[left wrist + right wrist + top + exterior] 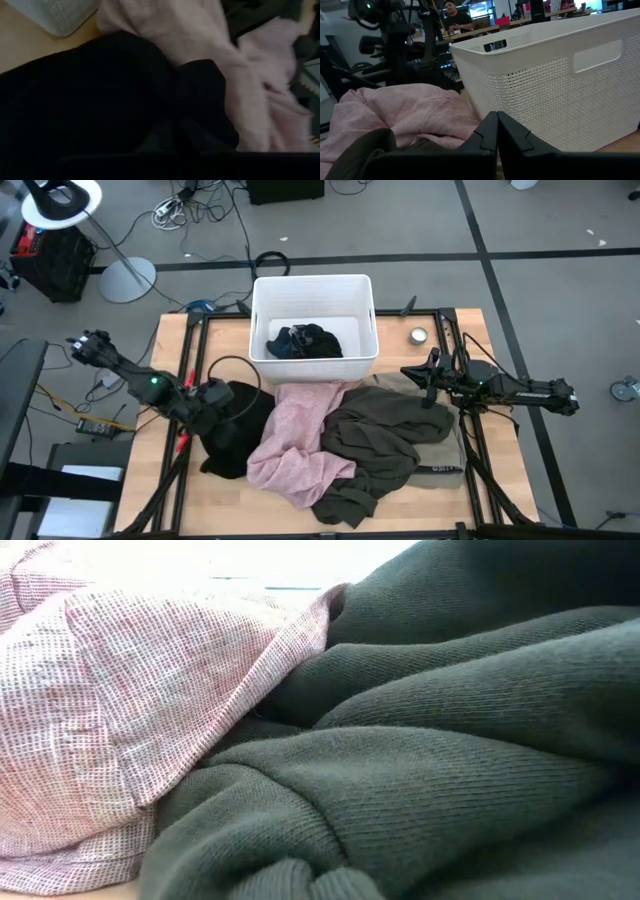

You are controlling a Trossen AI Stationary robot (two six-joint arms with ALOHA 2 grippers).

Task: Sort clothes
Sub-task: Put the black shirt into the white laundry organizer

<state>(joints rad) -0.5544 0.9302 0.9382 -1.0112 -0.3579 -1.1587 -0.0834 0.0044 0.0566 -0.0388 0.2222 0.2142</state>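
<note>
The black garment (235, 435) lies crumpled at the table's left. The pale pink one (300, 445) is in the middle, with the olive-brown one (385, 440) to its right. A light grey-beige piece (448, 468) shows under the olive one's right edge. The dark teal-blue garment (303, 342) lies inside the white bin (262, 320). My left gripper (214, 394) is well above the table at the black garment's far part (90, 100). My right gripper (410, 372) is shut (496, 131) and empty. It is beside the bin's right near corner, above the olive garment's far edge.
The white bin (560, 85) stands at the table's far middle. A small round metal thing (418, 335) lies to its right. Black frame rails (190, 350) run along both table sides. A person (455, 15) sits in the room beyond. Pink and olive cloth fill the low view (400, 790).
</note>
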